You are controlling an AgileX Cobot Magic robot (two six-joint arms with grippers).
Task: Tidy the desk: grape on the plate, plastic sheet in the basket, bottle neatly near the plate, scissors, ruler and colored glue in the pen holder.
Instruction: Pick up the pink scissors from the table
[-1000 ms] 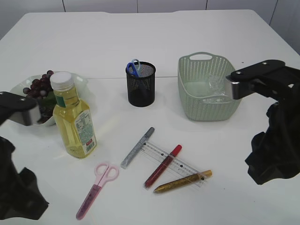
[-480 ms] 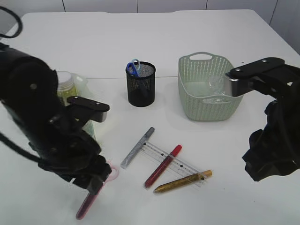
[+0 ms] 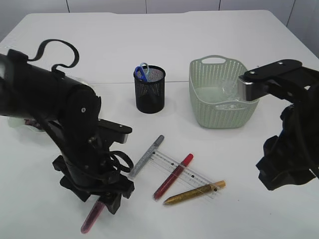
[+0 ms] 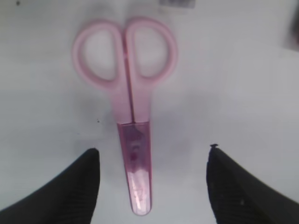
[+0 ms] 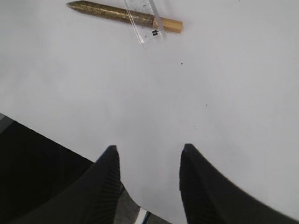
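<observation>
While the white table (image 4: 243,70) lies bare and matte beneath it, the left gripper (image 4: 152,172) hangs with jaws spread wide, holding nothing. Between its fingers lie the pink scissors (image 4: 133,140), flat on the table, long axis running straight away, capped blade nearest, handle loops farthest.

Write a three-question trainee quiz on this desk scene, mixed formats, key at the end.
1. True or false: the pink plastic scissors lie flat on the white table, between the open jaws of the left gripper.
2. Multiple choice: the clear plastic ruler rests on A) the glue sticks, B) the pale green woven basket, C) the black mesh pen holder.
3. Fill in: the gold glitter glue stick seen by the right gripper lies under the ____.

Key: 1 true; 2 A; 3 ruler.
</observation>
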